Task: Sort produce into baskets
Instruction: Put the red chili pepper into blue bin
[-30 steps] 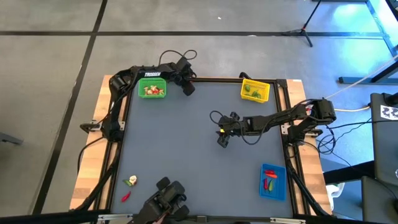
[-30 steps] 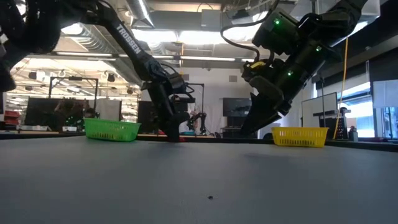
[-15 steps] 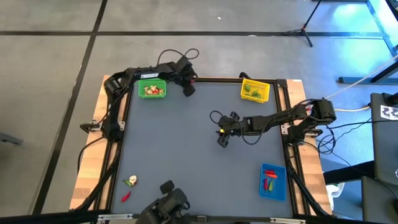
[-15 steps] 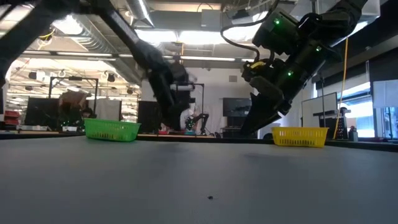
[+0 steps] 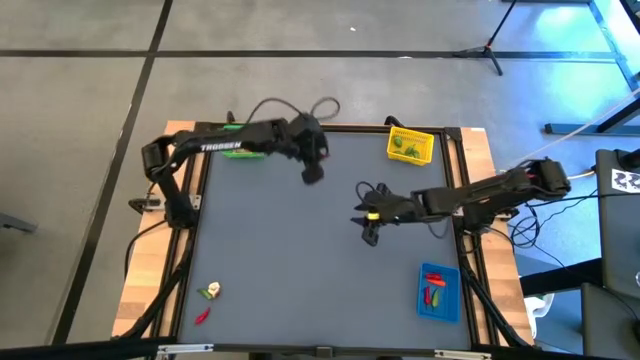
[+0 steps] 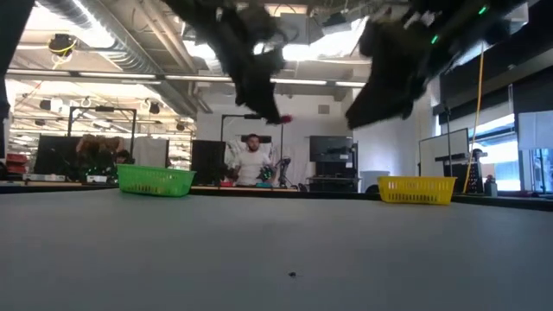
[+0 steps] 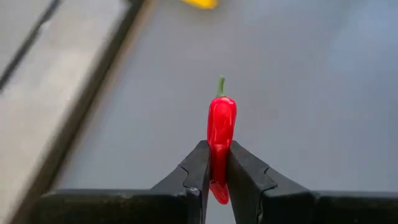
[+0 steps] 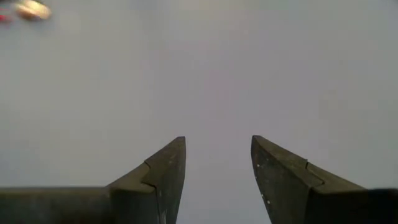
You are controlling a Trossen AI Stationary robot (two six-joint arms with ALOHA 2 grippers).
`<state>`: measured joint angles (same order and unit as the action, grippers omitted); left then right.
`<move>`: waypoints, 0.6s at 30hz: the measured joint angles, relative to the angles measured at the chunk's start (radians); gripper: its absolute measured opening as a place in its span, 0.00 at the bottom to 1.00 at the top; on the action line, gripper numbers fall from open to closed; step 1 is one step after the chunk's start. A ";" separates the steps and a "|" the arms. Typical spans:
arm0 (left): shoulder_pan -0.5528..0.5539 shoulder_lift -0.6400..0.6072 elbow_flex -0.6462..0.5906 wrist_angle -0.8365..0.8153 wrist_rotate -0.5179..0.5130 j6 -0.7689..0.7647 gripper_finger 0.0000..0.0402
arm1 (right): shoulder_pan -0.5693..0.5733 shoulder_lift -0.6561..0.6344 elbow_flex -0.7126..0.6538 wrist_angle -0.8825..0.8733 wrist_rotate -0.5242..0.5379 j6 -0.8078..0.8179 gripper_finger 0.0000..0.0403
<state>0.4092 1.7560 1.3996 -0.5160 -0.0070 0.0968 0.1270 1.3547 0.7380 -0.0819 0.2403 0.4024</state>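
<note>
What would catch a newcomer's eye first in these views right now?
Most striking is the glossy red toy chili with its green stem, pinched upright in the left tool and carried above the grey table's far side. Next, the right tool hangs open and empty over the table's middle. The bright yellow plastic mesh basket and blue plastic mesh basket stand out along the right edge.

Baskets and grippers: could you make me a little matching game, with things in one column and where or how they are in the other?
Things:
1. left gripper
2. right gripper
3. blue basket
4. yellow basket

States:
A. holds red pieces inside
B. open, empty
C. by the table's far right corner
D. shut on a red chili

Pairs: 1-D, 2-B, 3-A, 4-C
</note>
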 joint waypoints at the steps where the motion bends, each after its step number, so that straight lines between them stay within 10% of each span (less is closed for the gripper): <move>1: -0.035 -0.011 -0.002 -0.013 0.000 -0.014 0.11 | 0.023 -0.019 0.000 0.002 0.003 0.010 0.45; 18: -0.566 -0.024 -0.002 0.098 -0.045 -0.208 0.11 | 0.362 -0.140 0.000 0.155 0.178 0.091 0.45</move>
<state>-0.1569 1.7321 1.3972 -0.4177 -0.0520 -0.1109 0.4892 1.2144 0.7382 0.0735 0.4182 0.4931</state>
